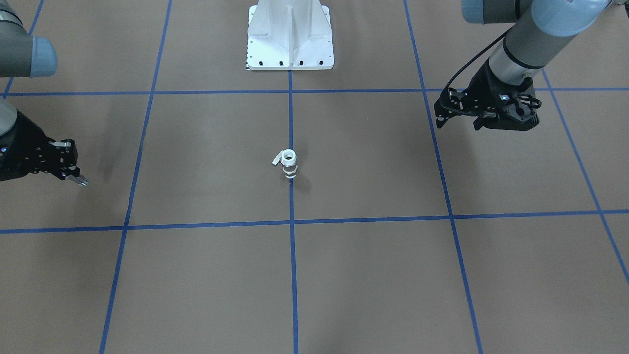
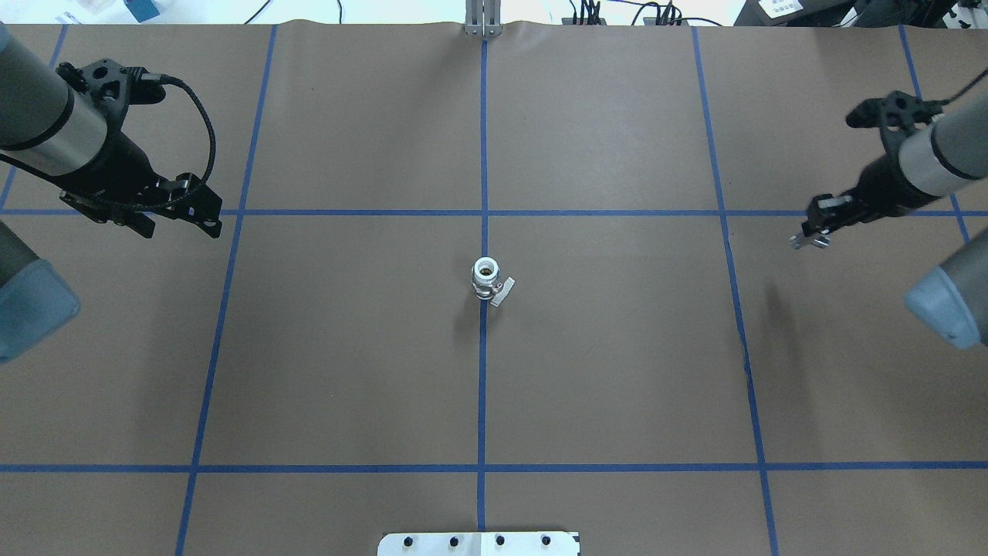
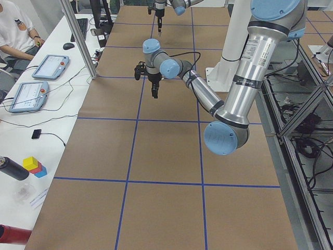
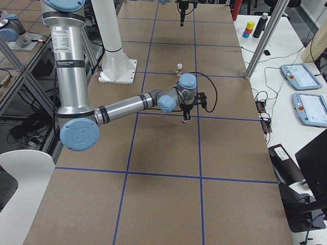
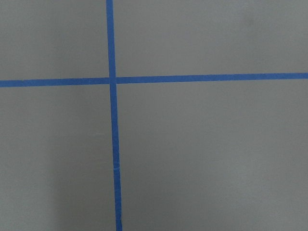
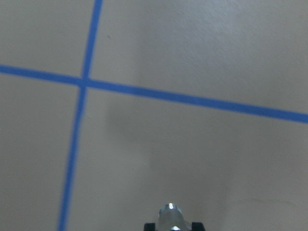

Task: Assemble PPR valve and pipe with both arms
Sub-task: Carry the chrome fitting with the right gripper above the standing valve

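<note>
Brown table (image 2: 617,371) holds the PPR valve (image 2: 487,279) upright at its centre, ungripped — right gripper (image 2: 812,235) clamps the pipe (image 2: 803,242) near one end, left gripper (image 2: 182,221) gapes empty; joining is not yet done.

A brown table (image 2: 617,371) is carrying a grid of blue tape (image 2: 347,212). The valve (image 2: 486,279) is standing upright on the centre line, and a white pedestal (image 1: 290,37) is sitting at the robot's edge.

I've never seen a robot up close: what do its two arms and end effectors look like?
The left arm and right arm are grey tubes with pale-blue round joint caps and black cables. The left end effector and right end effector are black, angular, two-fingered.
</note>
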Robot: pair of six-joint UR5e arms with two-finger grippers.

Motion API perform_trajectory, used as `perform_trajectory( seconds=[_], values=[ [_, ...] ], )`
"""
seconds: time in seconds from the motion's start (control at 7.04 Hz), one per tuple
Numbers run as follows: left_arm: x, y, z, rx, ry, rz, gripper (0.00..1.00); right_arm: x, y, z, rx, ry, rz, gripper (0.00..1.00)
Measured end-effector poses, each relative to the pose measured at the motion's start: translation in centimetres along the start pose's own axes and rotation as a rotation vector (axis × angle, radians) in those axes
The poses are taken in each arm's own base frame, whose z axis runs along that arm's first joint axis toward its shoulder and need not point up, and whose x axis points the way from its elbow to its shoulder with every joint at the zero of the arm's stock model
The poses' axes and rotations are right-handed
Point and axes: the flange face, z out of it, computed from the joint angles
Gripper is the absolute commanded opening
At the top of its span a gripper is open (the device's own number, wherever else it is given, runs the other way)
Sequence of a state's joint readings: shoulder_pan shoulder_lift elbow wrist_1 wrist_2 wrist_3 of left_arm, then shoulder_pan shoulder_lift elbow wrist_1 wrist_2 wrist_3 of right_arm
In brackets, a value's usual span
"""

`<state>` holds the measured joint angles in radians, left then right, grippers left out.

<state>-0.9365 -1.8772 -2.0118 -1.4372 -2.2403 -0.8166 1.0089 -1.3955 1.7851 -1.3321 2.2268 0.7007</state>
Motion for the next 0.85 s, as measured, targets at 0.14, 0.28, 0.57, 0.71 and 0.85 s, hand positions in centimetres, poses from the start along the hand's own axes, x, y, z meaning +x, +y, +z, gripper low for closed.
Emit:
perform_trajectory(
  seconds=[0.14, 0.28, 0.57, 0.71, 0.85],
  values=[
    [-0.3, 0.0, 0.1, -0.001, -0.004, -0.003, 0.90, -6.6, -2.8, -1.5, -0.015, 0.007, 0.032, 0.00],
    [-0.6, 0.0, 0.3, -0.003, -0.008, -0.006, 0.90, -13.2, -4.7, -2.8, -0.025, 0.022, 0.056, 0.00],
    [-1.7, -0.3, 0.9, -0.010, -0.023, 0.013, 0.90, -24.4, -5.5, -3.6, -0.019, 0.026, 0.113, 0.00],
    [-2.7, -0.6, 1.3, -0.018, -0.035, 0.039, 0.90, -30.1, -5.6, -3.3, -0.012, 0.017, 0.154, 0.00],
    [-3.4, -0.8, 1.9, -0.025, -0.043, 0.057, 0.90, -35.0, -5.4, -2.9, -0.007, 0.013, 0.184, 0.00]
  ],
)
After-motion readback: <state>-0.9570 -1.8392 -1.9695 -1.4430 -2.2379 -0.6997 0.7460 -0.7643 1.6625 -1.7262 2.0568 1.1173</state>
